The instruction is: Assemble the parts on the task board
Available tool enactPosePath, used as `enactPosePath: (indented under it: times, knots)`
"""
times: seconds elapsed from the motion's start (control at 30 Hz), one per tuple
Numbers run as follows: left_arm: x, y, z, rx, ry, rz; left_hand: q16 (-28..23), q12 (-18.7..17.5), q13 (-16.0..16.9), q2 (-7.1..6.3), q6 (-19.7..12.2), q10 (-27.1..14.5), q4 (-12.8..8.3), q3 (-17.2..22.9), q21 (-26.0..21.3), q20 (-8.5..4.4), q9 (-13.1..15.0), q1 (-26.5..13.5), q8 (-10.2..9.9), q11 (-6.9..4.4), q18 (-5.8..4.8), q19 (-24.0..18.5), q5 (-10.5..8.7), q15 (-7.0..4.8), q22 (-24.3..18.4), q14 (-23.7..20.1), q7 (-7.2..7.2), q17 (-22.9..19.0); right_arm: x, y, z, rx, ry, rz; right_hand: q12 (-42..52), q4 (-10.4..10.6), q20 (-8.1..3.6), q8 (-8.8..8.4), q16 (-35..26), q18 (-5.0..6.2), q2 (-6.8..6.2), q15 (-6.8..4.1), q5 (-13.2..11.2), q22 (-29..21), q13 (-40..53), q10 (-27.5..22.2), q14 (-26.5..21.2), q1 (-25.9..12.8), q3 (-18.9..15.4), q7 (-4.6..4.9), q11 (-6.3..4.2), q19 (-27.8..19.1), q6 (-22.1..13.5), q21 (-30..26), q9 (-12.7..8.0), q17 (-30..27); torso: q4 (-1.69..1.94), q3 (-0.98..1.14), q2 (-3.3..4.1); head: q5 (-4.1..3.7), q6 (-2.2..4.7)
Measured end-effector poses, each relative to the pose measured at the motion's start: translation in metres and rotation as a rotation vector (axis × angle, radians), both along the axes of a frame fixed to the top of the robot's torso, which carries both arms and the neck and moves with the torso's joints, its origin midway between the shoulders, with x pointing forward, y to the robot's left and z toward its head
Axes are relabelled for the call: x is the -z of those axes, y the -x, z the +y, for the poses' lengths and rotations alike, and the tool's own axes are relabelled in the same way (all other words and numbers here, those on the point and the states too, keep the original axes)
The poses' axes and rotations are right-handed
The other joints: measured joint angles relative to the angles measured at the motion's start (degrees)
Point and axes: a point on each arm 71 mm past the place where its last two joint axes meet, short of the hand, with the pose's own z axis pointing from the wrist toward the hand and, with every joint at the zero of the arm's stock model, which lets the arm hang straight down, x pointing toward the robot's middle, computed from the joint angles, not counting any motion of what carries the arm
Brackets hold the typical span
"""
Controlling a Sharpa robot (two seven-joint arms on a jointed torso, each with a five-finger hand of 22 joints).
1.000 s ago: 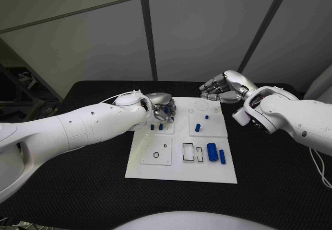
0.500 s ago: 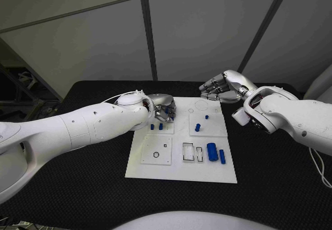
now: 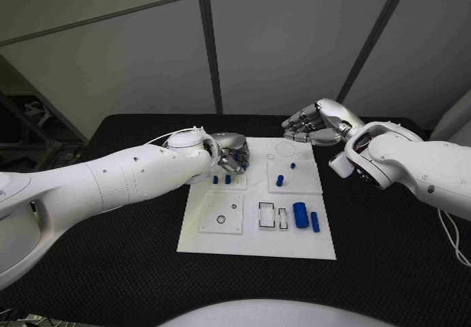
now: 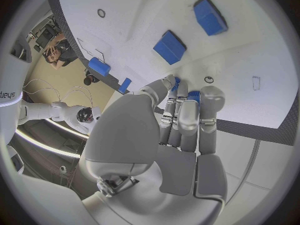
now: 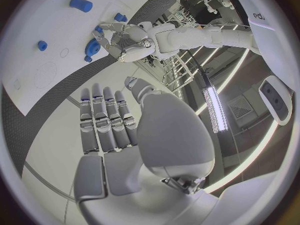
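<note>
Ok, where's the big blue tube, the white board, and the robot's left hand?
Big blue tube [image 3: 300, 215], head view, middle of its side.
White board [image 3: 257, 246], head view, bare near part.
Left hand [image 3: 233, 154], head view, its curled fingers.

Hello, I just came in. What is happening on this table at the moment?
A two-armed robot is assembling small blue parts on the white task board. Its left hand is down at the board's far left corner, fingertips at a blue part there. Its right hand hangs above the far edge, holding nothing. Several other blue parts lie loose on the board.

L hand [image 3: 231, 152] hides board's [image 3: 257, 248] far-left corner | blue part [image 4: 193, 94] at fingers [image 4: 187, 116]: mostly covered, shape unclear
</note>
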Motion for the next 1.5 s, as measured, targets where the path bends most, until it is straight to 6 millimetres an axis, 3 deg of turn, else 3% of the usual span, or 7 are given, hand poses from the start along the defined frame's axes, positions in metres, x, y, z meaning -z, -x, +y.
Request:
enactPosePath:
  times: [0.5,0.97,1.5]
  knots:
    - [-0.002,0.004,0.012,-0.014,0.017,-0.020,1.73,-1.78,-0.73,-0.40,1.11,1.43,-0.52,2.07,2.08,0.11,-0.70,-0.40,-0.74,-0.01,0.01,0.93,0.00,0.00,2.17,0.81,0.13,1.49,0.000,0.000,-0.002,0.003,0.001,0.000,0.00,0.00,0.00,0.00,0.00,0.00,0.00,0.00,0.00,0.01,0.00,0.00,0.00,0.00,0.00,0.00,0.00,0.00,0.00,0.00,0.00,0.01,0.06,0.01,-0.09,-0.24,0.34]
    - [-0.025,0.003,0.029,-0.064,0.105,-0.066,2.08,-2.45,-0.93,-0.61,1.48,1.89,-0.68,2.23,2.65,0.11,-0.92,-0.64,-0.95,0.06,0.01,0.93,0.00,-0.01,2.66,1.21,0.16,1.99,0.000,0.000,-0.002,0.004,0.001,-0.001,0.00,0.00,0.00,0.00,0.00,0.00,0.00,0.00,0.00,0.01,0.00,0.00,0.00,0.00,0.00,0.00,0.00,0.00,0.00,0.00,0.00,0.01,0.09,-0.04,-0.05,-0.07,0.60]
    - [-0.022,0.005,0.063,-0.121,0.076,-0.021,2.08,-2.67,-1.00,-0.77,1.72,2.20,-0.68,2.23,2.87,0.31,-1.04,-1.41,-0.97,-0.04,0.02,1.13,0.00,0.00,2.80,1.21,0.32,1.39,0.000,0.000,-0.003,0.005,0.002,-0.001,0.00,0.00,0.00,0.00,0.00,0.00,0.00,0.00,0.00,0.02,0.00,0.00,0.00,0.00,0.00,0.00,0.00,0.00,0.00,0.00,0.00,0.02,0.07,0.01,-0.05,0.16,0.51]
